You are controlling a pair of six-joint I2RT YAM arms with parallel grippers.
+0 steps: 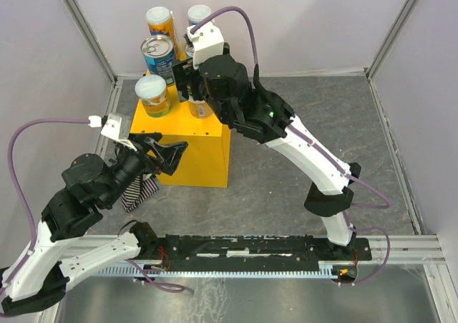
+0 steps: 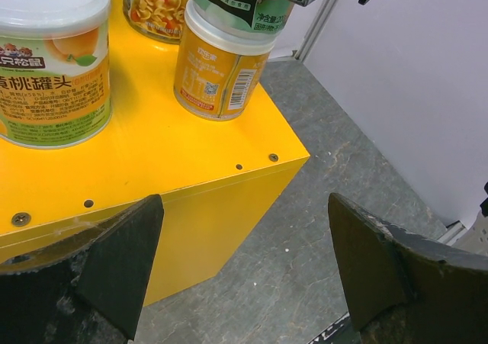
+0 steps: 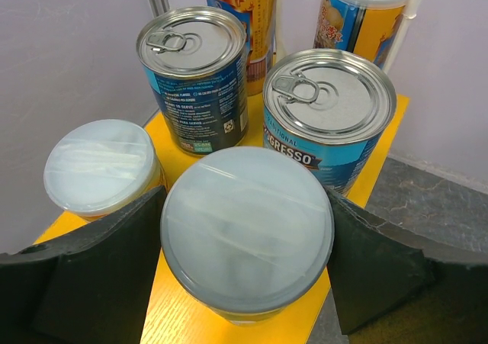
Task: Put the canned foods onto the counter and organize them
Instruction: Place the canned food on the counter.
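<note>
- Two grippers to log. The left one?
- Left gripper [image 2: 244,207] hangs just off the near face of the bright yellow rectangular box [image 2: 152,153], jaws spread, nothing between them.
- And the right?
- Right gripper [image 3: 245,207] is over the box's near right corner. Its fingers [image 3: 99,275] flank a green-labelled can with a white plastic lid [image 3: 245,237]. Whether they press it, I cannot tell.
- Where does that can stand?
- Directly over a yellow-labelled white-lidded can [image 2: 217,73] on that corner, seemingly resting on its lid. A peach-labelled can [image 2: 53,69] stands near left on the box. Behind them are a dark blue pull-tab tin [image 3: 194,39] and a light blue pull-tab tin [image 3: 328,92].
</note>
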